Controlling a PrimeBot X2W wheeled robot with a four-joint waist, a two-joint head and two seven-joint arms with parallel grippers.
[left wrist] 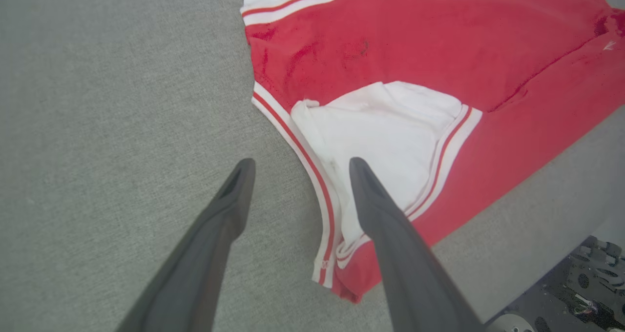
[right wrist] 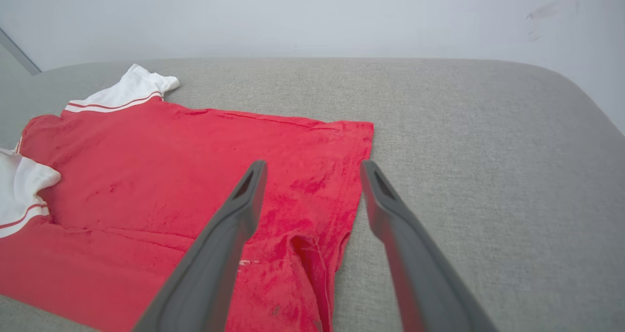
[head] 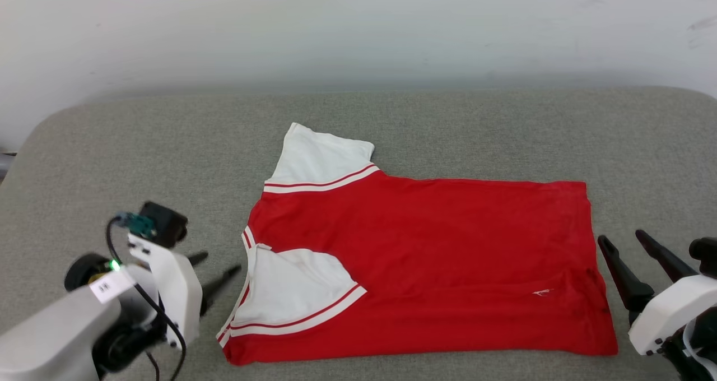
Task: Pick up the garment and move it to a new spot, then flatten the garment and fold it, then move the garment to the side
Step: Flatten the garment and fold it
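Head view: the garment (head: 425,258) lies flat on the grey cushion (head: 448,123), hem to the right, collar to the left. Its near white sleeve (head: 291,291) is turned in over the red body, while the far sleeve (head: 322,157) sticks out. The left gripper (head: 215,263) sits just left of the collar trim and the right gripper (head: 622,238) just right of the hem. Both have their fingers spread and hold nothing.

The risks, as I judge them:
- A pinch that catches only the top layer would undo the near fold.
- The pucker at the near right hem (right wrist: 307,246) could get pressed into a crease.
- The shirt lies close to the cushion's near edge (left wrist: 537,215), so a careless drag sideways could pull it off.
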